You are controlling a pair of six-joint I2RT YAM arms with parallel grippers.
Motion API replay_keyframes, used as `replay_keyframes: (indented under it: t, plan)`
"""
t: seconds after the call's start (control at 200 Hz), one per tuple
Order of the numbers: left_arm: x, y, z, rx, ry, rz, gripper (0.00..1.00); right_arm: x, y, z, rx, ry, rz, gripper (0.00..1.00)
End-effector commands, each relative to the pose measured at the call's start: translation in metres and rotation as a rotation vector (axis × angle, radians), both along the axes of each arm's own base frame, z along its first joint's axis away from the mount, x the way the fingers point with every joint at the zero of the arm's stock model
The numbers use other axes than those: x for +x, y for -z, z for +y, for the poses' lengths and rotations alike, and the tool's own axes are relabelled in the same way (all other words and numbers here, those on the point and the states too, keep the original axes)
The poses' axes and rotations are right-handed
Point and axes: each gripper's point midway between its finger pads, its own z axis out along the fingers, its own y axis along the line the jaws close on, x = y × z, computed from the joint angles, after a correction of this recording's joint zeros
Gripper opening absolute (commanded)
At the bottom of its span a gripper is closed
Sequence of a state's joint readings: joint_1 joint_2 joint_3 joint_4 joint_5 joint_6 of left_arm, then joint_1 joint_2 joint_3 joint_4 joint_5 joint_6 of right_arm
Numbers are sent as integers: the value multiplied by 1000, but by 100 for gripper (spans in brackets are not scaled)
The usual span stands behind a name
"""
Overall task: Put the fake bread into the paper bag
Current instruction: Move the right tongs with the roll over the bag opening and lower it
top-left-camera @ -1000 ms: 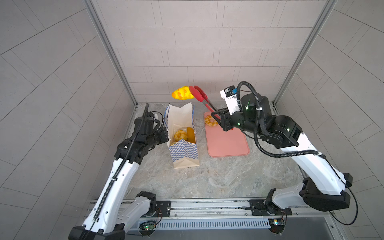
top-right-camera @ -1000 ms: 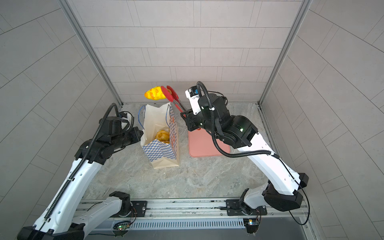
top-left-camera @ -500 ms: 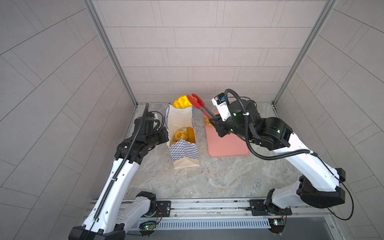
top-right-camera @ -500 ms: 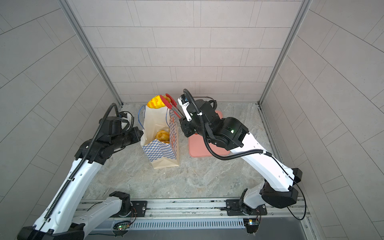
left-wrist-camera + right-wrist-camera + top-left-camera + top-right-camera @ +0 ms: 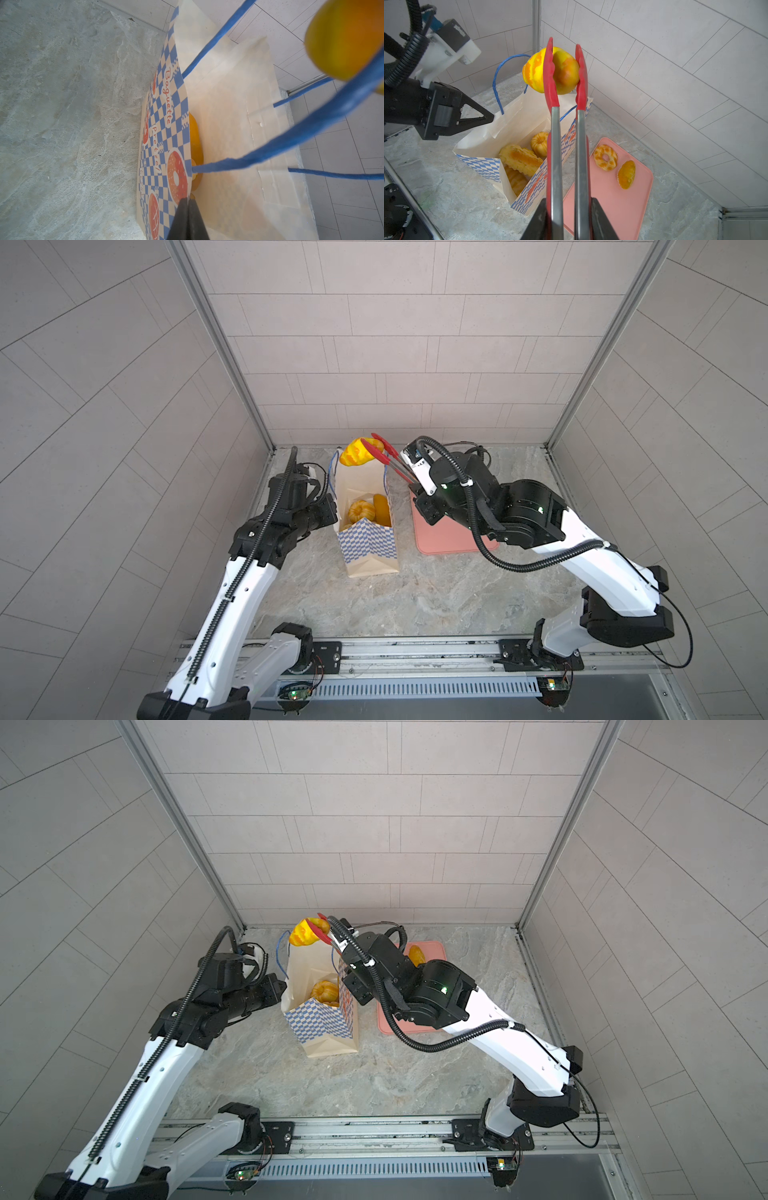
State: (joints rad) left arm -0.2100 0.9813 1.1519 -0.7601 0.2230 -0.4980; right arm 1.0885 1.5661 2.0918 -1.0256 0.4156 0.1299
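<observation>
Six pieces of fake bread are visible. One, a yellow-orange striped bun (image 5: pixel 558 70) (image 5: pixel 356 452) (image 5: pixel 305 932), hangs right above the open mouth of the paper bag (image 5: pixel 479 168) (image 5: pixel 365 541) (image 5: pixel 322 1019), pinched between the two red tips of the tongs (image 5: pixel 555 145) (image 5: pixel 395 464). Three lie inside the bag: one long ridged roll (image 5: pixel 520 159), a second ridged roll (image 5: pixel 515 180) under it, and one round fluted bun (image 5: pixel 539 143) against the far wall. Two more lie outside the bag on the pink tray (image 5: pixel 623 203) (image 5: pixel 449 537): one ring doughnut (image 5: pixel 605 157) and one oval bun (image 5: pixel 626 174), close together but not touching.

The bag stands upright on the marbled table (image 5: pixel 415 593), with its two blue cord handles (image 5: pixel 497 83) sticking up. The single tray lies flat beside the bag on the right arm's side, a narrow strip of table between them in both top views.

The right gripper (image 5: pixel 569 207) is closed tight around the two steel arms of the tongs, squeezing them onto the bun. The left gripper (image 5: pixel 488 119) (image 5: pixel 187 218) reaches the bag from the opposite side; its jaws are pressed together on the top edge of the bag's wall, one finger outside the paper and one inside.
</observation>
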Motion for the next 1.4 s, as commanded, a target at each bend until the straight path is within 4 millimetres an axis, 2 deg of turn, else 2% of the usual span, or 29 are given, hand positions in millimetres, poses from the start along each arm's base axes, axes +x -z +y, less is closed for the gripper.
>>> replay_keyframes:
  t: [0.0, 0.31, 0.575, 0.821, 1.151, 1.391]
  plan:
    - [-2, -3, 0, 3, 2, -10, 7, 2, -16, -12, -70, 52, -89, 30]
    - [-2, -3, 1, 2, 0, -10, 7, -8, -15, 1, -220, 41, -155, 30]
    - [-3, -2, 1, 2, -1, -9, 7, -14, -9, 13, -270, 16, -160, 30]
    - [-3, -2, 1, 3, -1, -9, 7, -16, 1, 17, -323, 3, -146, 30]
    - [-3, -3, 1, 1, -4, -12, 7, -23, 19, 33, -434, -44, -138, 30]
    - [-4, -3, 2, 2, -4, -12, 7, -23, 31, 35, -486, -49, -121, 30]
